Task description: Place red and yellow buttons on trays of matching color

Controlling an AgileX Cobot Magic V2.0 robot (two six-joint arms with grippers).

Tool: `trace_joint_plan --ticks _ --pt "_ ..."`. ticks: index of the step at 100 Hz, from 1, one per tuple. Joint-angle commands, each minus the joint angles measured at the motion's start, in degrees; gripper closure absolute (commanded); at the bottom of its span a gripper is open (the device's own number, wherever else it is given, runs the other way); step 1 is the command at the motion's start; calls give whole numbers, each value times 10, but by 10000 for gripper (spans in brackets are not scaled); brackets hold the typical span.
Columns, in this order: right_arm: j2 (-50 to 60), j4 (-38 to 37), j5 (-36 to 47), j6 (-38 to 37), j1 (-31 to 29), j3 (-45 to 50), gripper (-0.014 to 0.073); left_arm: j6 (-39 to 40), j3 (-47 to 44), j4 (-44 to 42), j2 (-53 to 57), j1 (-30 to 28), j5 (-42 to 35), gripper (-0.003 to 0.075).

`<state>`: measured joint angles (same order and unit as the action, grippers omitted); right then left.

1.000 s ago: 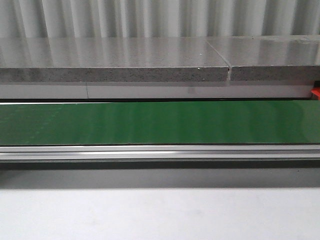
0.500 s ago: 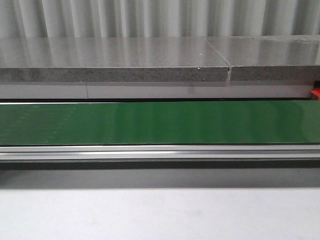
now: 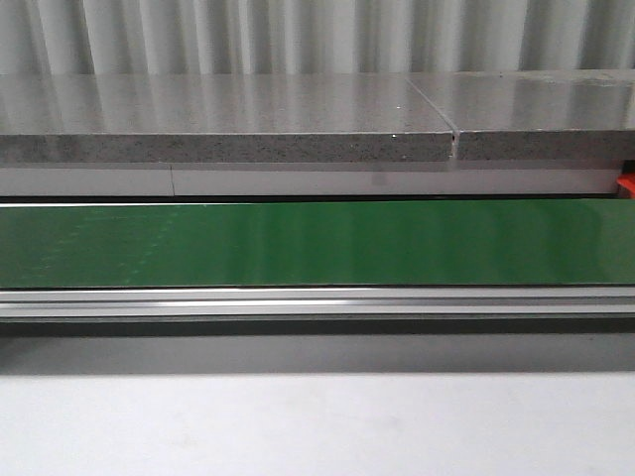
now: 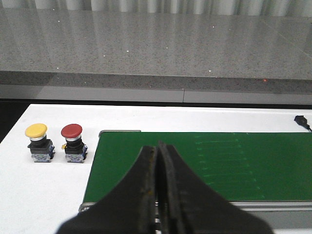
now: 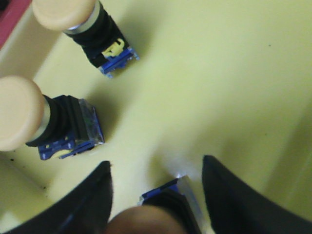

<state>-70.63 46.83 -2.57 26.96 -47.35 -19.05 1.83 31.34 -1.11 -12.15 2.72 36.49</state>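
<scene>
On the far left of the white tabletop [image 4: 44, 195], beside the end of the green conveyor belt [image 4: 204, 165], we see a yellow-capped push button with a black body [image 4: 37, 142] and next to it a red-capped push button of the same build [image 4: 73, 143], both upright and apart, apparently waiting to be sorted. Our left hand [image 4: 158, 195] hangs over the belt with fingers pressed together, holding nothing. Our right hand [image 5: 156, 200] is spread over the yellow plastic tray [image 5: 219, 73], a yellow-capped button [image 5: 161, 212] lying between its fingers; whether they touch it we cannot tell. Two more yellow-capped buttons [image 5: 53, 122] lie on their sides there, which we judge correctly sorted
</scene>
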Motion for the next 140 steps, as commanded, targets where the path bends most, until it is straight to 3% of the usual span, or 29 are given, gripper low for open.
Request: trace_joint_plan --ticks 1,9,42,83,117,140 --pt "6 2 17 4 1 -19 22 1 15 1 -6 3 -41 741" --pt "8 2 12 4 1 -25 -22 1 15 1 -6 3 -41 741" --pt "67 2 -39 4 15 -67 -22 1 15 1 -6 3 -41 741" --pt "246 0 -15 47 163 -81 -22 1 15 1 -6 3 -41 741" --pt "268 -3 -152 144 278 -213 -22 1 15 1 -6 3 -42 741" --pt "300 -5 -183 186 342 -221 -20 1 15 1 -6 3 -42 741"
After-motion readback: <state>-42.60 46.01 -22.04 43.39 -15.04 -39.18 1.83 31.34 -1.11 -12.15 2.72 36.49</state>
